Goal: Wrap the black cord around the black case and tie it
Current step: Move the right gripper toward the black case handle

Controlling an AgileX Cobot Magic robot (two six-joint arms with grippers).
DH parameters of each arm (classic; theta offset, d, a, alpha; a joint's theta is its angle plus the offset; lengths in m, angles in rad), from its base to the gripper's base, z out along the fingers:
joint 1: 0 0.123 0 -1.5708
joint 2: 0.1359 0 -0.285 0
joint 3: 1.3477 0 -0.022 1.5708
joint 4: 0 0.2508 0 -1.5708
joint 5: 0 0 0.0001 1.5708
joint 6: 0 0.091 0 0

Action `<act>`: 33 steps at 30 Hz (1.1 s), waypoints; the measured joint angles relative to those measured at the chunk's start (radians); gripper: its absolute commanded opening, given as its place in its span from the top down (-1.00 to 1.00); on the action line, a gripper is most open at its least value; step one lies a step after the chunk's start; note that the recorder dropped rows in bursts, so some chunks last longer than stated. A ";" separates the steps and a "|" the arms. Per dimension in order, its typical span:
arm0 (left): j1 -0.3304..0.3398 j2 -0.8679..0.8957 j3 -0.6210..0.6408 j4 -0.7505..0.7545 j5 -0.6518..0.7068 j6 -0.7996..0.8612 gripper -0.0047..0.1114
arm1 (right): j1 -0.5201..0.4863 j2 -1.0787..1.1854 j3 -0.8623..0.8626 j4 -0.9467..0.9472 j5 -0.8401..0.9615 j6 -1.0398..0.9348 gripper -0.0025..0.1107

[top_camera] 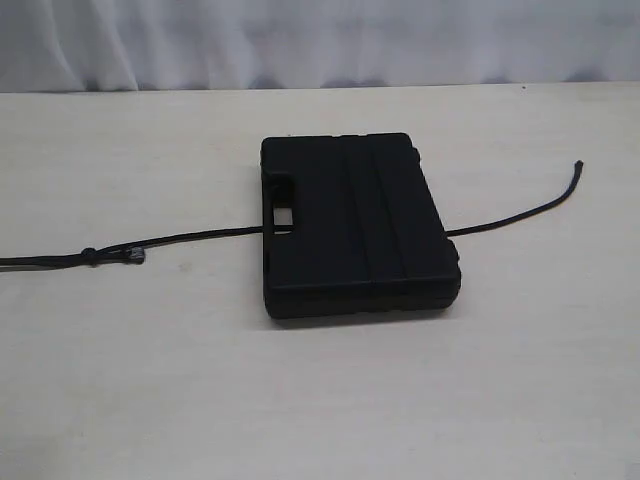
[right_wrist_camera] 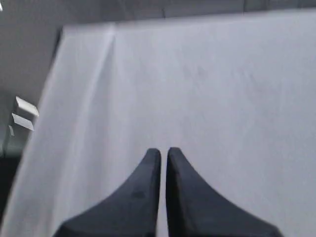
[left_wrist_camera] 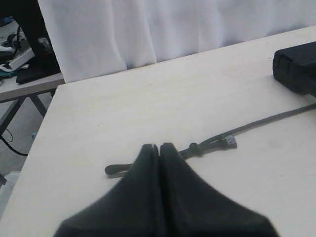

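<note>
A: Pale table [top_camera: 320,400], white curtain [top_camera: 300,40] behind. What's on the left?
B: The left gripper [left_wrist_camera: 159,148], fingers pressed together with nothing between them. The cord [top_camera: 180,240] lies on the table just past its tips, with a knot [top_camera: 89,254] near that end.
A: And the middle?
B: The case [top_camera: 355,225] lies flat, lid up. The cord reaches its handle side, goes out of sight there and shows again on its right, ending in a frayed tip [top_camera: 578,168].
A: The right gripper [right_wrist_camera: 163,153]?
B: Fingers all but touching, empty, tipped up towards the curtain.
</note>
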 measured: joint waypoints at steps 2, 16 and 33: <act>0.000 0.000 0.000 0.000 0.000 0.000 0.92 | 0.000 0.000 -0.006 0.000 -0.120 0.095 0.88; 0.000 0.000 0.000 0.000 0.000 0.000 0.92 | 0.000 0.235 -0.710 -0.288 1.161 0.278 0.08; 0.000 0.000 0.000 0.000 0.000 0.000 0.92 | 0.058 1.145 -1.370 0.395 1.763 -0.344 0.43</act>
